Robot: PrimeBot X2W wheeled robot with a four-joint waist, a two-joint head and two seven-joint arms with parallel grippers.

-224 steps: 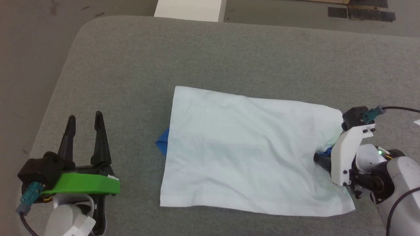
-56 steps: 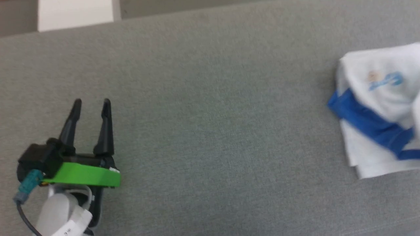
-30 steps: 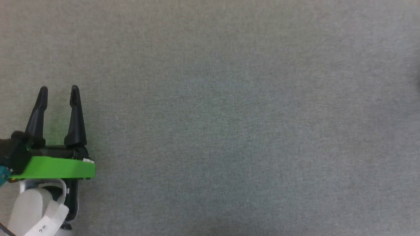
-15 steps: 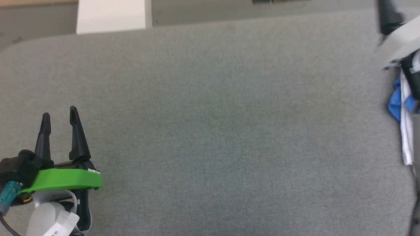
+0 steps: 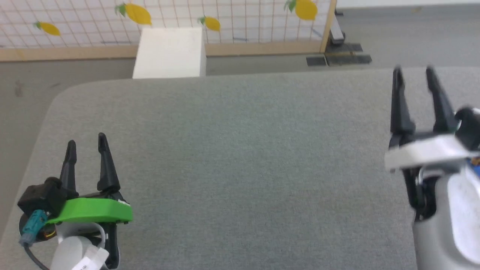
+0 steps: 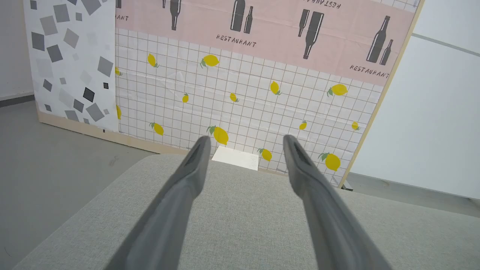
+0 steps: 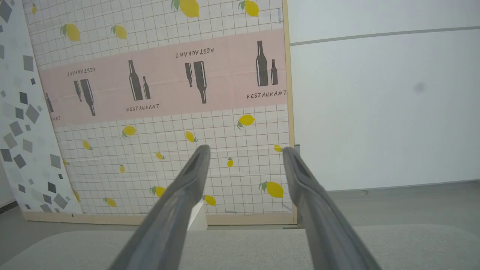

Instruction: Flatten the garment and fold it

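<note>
Grey padded table [image 5: 240, 150], and we count two grippers over it, two dark fingers each. The left gripper [image 5: 86, 138] sits low at the left of the head view with a green bracket [image 5: 93, 210] behind it, fingers spread wide and gripping nothing. The right gripper [image 5: 413, 69] is at the right on a white bracket [image 5: 423, 152], fingers likewise wide apart and holding nothing. We cannot fix the garment's place: a blue sliver [image 5: 475, 168] shows at the right edge, just behind the right wrist, too small to identify. Past the table's far edge stands a white block [image 5: 168, 52]; we cannot tell whether it is a box. The head view gives four lemons on the gridded screen [image 5: 240, 15] and dark floor mats [image 5: 337, 58]. The wrist views add the screen's pink band [image 6: 262, 33] with bottles and RESTAURANT lettering. The left one shows a panel of grey squares [image 6: 71, 63], the right one a plain white wall [image 7: 382, 105].
</note>
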